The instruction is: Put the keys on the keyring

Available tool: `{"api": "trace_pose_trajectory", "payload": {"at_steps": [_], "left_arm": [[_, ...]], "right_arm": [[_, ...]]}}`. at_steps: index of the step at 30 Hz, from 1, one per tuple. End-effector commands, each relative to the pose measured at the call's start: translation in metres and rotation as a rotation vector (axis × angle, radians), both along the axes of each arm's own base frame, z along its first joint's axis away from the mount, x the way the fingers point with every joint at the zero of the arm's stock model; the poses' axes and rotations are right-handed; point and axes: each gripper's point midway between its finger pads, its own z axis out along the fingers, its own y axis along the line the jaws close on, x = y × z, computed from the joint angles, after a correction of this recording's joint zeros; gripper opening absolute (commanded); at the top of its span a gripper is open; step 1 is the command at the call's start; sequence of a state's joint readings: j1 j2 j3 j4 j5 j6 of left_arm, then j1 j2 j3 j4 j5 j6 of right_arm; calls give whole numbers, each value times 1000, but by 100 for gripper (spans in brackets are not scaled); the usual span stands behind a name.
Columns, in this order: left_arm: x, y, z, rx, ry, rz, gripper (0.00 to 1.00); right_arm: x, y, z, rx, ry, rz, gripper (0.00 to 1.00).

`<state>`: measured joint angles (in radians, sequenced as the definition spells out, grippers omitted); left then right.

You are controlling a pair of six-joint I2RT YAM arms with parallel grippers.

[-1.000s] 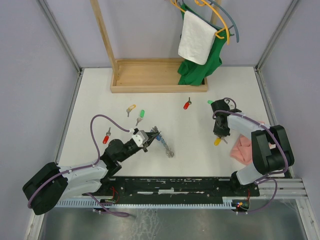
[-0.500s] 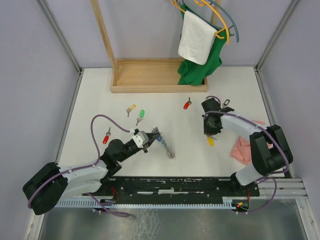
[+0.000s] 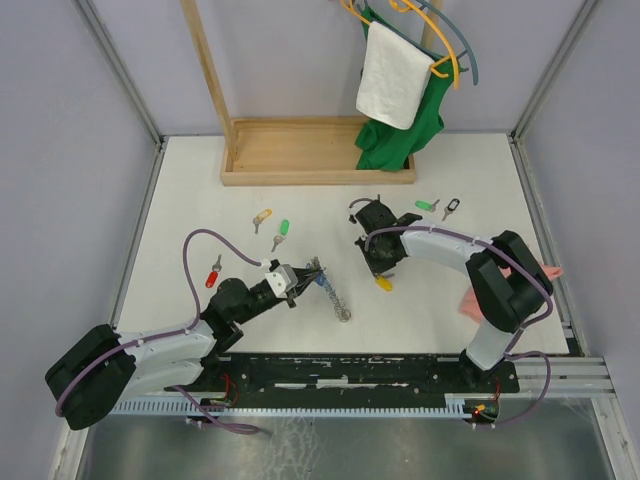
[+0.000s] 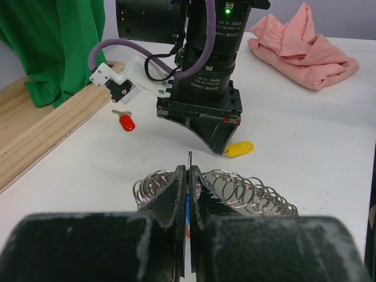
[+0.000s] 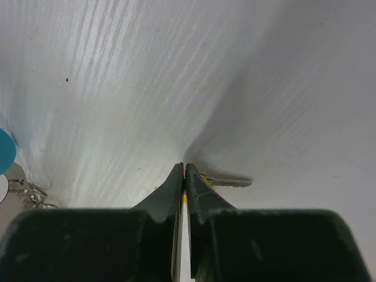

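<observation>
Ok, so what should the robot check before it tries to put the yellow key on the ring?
1. Ring held: left gripper is shut on the keyring. Ok.
2. Key held: right gripper is shut on the yellow key, with yellow showing between its fingers. Ok.
3. Key's metal end free: it sticks out beside the fingertips. Ok.
4. Key touching the ring: bare table lies between them. Not ok.
5. Ring's opening facing the key: cannot tell.

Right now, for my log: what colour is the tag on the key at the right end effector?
Yellow; the tag shows best in the left wrist view.
</observation>
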<state>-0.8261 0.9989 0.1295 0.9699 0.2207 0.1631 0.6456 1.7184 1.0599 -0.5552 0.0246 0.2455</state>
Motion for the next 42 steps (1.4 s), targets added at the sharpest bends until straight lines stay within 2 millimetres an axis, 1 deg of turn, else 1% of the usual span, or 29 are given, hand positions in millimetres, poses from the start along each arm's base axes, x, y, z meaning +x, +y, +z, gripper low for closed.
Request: {"api": "trace_pose_trajectory", "payload": {"at_steps": [1,4,9,12,15,21,27,42], "left_arm": [[-2,-4,31,-63,-84,-28,3],[-1,-4,30,-60,-82,-27,3],[0,-4,29,-58,-78,-23,3],[0,-4,29,-58,-77,-23,3],[0,-4,29,-57,-78,-23,3],[-1,-4,29,-56,-78,-25,3],[0,-4,29,-56,-79,-24,3],[0,-5,28,-55,-77,-24,3]], "right_arm": [[1,11,8,-6,-9,66,11],[-2,8,10,-29,-8,67,17],[-5,2,20,-59,-15,46,29],[-8,3,22,-56,-18,40,32],[-8,6,21,-52,-31,35,31],[-4,10,15,-56,-47,27,26],[-3,5,11,-86,-59,13,20],[-9,3,-2,-103,-23,29,17]]}}
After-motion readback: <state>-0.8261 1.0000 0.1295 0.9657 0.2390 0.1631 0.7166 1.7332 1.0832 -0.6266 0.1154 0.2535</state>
